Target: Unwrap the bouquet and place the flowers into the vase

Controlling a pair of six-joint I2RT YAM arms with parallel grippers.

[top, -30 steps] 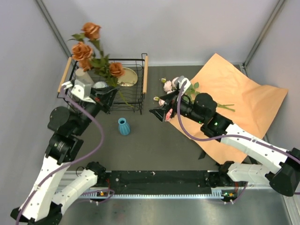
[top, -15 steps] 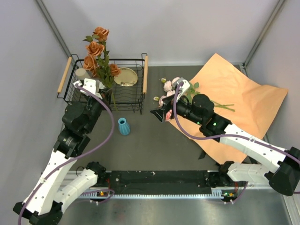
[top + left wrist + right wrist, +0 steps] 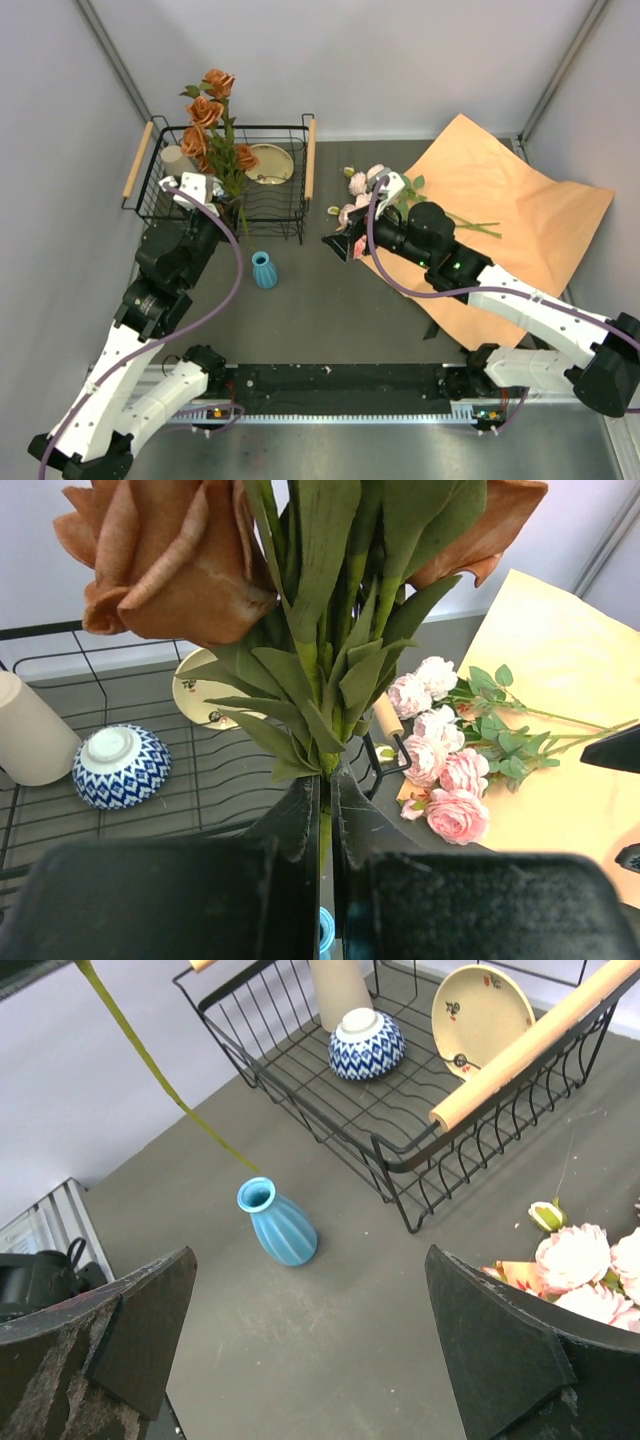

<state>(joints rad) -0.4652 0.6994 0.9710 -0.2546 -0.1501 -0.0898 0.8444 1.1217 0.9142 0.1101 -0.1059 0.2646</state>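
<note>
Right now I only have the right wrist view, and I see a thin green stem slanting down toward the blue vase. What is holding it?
Observer: The left tool is shut on it; it is the stem of the rust-orange roses.
Operator: Where is the wrapping paper?
Observer: The paper lies spread open on the right of the table.
Operator: Any flowers on it?
Observer: The pink flowers lie at its left edge, partly on it.
</note>
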